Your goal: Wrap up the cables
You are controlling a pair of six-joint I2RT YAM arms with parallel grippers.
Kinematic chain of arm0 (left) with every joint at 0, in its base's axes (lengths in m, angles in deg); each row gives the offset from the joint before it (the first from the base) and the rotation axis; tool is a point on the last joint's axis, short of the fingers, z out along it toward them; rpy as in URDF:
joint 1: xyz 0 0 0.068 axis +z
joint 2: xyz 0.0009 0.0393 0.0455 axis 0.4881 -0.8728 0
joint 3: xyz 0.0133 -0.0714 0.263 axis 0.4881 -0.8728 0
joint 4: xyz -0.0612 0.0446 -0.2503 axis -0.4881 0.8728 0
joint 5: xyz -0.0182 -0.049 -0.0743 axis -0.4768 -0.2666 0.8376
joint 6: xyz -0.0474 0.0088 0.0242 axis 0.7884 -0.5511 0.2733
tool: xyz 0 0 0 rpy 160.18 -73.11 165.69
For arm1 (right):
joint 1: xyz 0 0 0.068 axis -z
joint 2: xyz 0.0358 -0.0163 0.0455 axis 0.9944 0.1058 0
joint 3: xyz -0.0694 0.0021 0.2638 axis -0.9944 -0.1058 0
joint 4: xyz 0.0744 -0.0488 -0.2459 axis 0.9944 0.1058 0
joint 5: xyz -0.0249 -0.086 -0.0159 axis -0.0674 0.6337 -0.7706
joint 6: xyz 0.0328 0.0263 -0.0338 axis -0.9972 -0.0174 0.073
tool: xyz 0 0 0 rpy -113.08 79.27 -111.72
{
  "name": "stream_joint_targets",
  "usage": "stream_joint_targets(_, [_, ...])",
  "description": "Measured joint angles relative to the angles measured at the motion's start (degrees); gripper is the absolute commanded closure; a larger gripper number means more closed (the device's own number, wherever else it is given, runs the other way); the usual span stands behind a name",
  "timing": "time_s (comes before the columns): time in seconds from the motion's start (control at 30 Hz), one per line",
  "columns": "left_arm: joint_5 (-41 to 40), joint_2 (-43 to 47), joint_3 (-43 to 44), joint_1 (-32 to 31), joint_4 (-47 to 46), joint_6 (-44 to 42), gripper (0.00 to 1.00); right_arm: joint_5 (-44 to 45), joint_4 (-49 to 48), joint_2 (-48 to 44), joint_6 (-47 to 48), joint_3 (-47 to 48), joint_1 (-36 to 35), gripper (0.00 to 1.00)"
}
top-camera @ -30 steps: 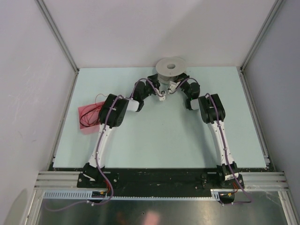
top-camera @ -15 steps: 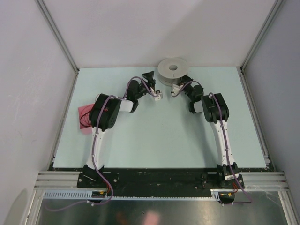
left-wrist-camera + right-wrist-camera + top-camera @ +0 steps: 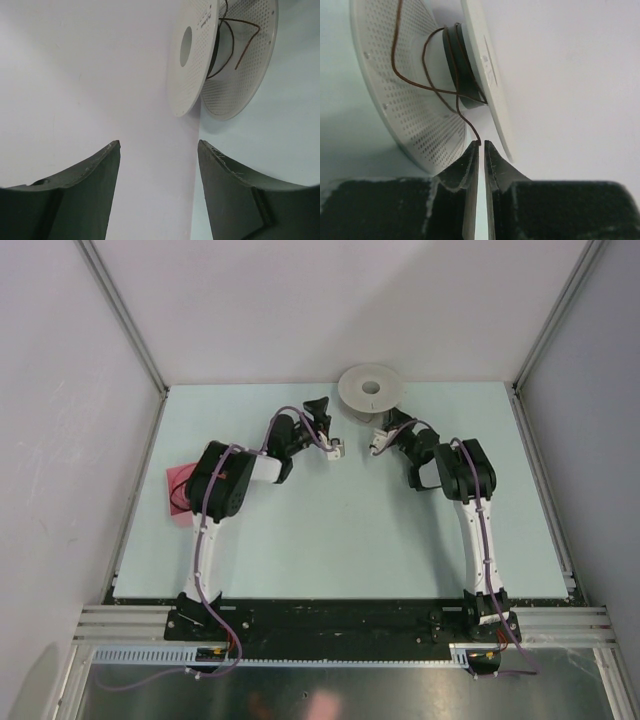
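Observation:
The pale grey spool [image 3: 372, 390] lies at the table's far edge. In the right wrist view a thin dark red cable [image 3: 465, 125] runs from the spool's core [image 3: 462, 65] in loose loops down to my right gripper [image 3: 482, 143], which is barely open at the cable's end just in front of the spool. My right gripper also shows in the top view [image 3: 378, 443]. My left gripper [image 3: 335, 450] is open and empty, to the left of the spool. The left wrist view shows the spool [image 3: 200, 55] ahead with cable [image 3: 240, 21] between its flanges. More dark cable strands [image 3: 180, 498] lie at the left.
A pink sheet [image 3: 177, 478] lies at the table's left side under the loose strands, partly hidden by my left arm's elbow. Walls close the table off at the back and on both sides.
My left arm has drawn back to the left, away from the right gripper, and its elbow now covers more of the pink sheet. The spool has shifted slightly right.

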Motion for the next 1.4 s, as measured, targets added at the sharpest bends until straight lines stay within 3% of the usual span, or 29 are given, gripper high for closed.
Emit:
stream_joint_targets(0.67, [0.9, 9.0, -8.9, -0.2, 0.0, 0.3, 0.31, -1.5, -2.6, -9.8, 0.6, -19.5, 0.5, 0.85])
stream_joint_targets(0.97, [-0.4, 25.9, -20.9, -2.1, 2.0, 5.6, 0.24, -0.3, 1.9, -24.6, -3.9, -34.1, -1.2, 0.84])
stream_joint_targets(1.03, [-1.4, 32.9, -23.4, -3.0, 5.3, 7.9, 0.08, 0.8, 2.4, -30.4, -5.9, -36.7, -1.9, 0.83])
stream_joint_targets(1.1, [-2.8, 39.9, -24.0, -3.8, 10.4, 11.1, 0.03, 2.2, 2.6, -38.1, -7.7, -39.3, -2.7, 0.82])
stream_joint_targets(1.23, [-6.8, 51.8, -20.6, -4.3, 25.7, 21.0, 0.01, 5.7, 5.4, -55.2, -12.5, -41.2, -4.4, 0.75])
stream_joint_targets(1.4, [-11.8, 59.6, -11.1, -4.1, 49.0, 35.8, 0.01, 9.3, 22.1, -77.9, -20.7, -41.2, -5.9, 0.59])
